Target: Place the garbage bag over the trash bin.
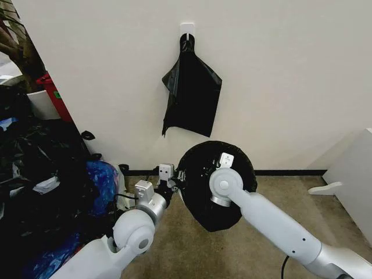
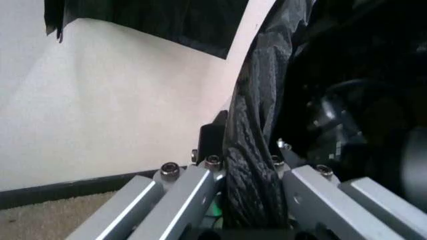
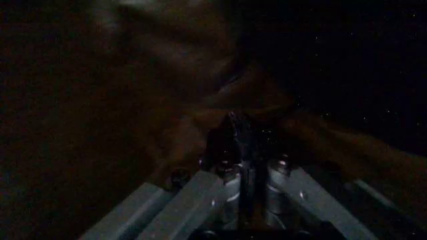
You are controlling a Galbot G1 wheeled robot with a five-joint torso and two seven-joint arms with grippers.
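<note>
Gripping a bunched fold of the thin, glossy, crinkled black plastic garbage bag [image 2: 257,165], the left end effector [image 1: 167,181] is clamped on its edge, while the right end effector [image 3: 241,150] is pinched on dark film inside the bag's mouth. Held up in the air by the grippers, the bag is still being opened; it has yet to go over the trash bin.

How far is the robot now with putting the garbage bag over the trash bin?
The garbage bag is not on the bin yet. In hand: the left gripper pinches bunched bag film at the rim, and the right gripper reaches inside the dark opening, clamping film. Left: opening the bag and putting it over the bin.
</note>
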